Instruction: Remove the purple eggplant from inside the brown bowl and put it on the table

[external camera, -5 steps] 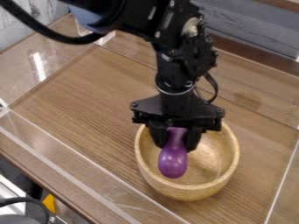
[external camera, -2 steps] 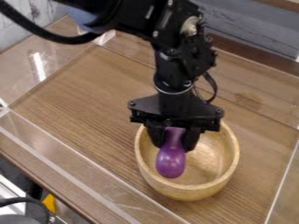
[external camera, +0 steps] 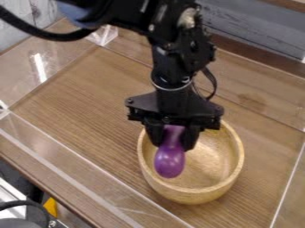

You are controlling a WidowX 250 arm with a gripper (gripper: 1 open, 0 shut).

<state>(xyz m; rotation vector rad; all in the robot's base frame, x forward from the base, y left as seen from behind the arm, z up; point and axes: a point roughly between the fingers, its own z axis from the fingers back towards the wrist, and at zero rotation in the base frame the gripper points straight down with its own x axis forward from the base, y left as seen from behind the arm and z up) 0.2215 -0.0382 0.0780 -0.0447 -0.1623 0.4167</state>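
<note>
The purple eggplant (external camera: pixel 169 158) hangs bulb-down from my gripper (external camera: pixel 174 135), which is shut on its upper end. The gripper points straight down over the brown bowl (external camera: pixel 220 171), a light wooden bowl near the front of the table (external camera: pixel 84 98). The eggplant's lower end still sits within the bowl's rim, over its left half. Whether it touches the bowl's floor cannot be told. The stem tip is hidden between the fingers.
Clear acrylic walls (external camera: pixel 71 169) border the tabletop on the front and left sides. Bare wood-grain surface lies to the left of and behind the bowl. The black arm (external camera: pixel 167 40) reaches in from the upper left.
The gripper and the eggplant have shifted slightly left and a little upward over the bowl. The grip stays shut.
</note>
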